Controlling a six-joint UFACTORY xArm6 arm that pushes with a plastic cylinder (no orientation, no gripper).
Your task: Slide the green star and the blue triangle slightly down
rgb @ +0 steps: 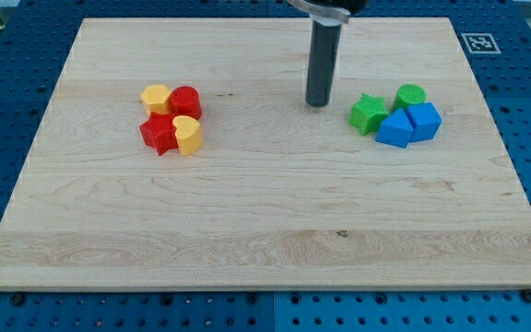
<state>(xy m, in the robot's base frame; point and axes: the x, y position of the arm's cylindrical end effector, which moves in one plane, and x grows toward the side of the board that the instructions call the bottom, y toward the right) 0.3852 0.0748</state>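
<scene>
The green star (368,112) lies on the wooden board at the view's right, touching the blue triangle (395,129) just to its lower right. A green cylinder (410,96) and a blue cube (424,120) sit tight against them, forming one cluster. My tip (317,103) is the lower end of a dark rod coming down from the view's top. It stands on the board a short way to the left of the green star and slightly above it, not touching any block.
At the view's left sits a second cluster: a yellow hexagon (155,98), a red cylinder (185,101), a red star (159,134) and a yellow heart-like block (188,135). A black-and-white marker (479,41) sits beyond the board's top right corner.
</scene>
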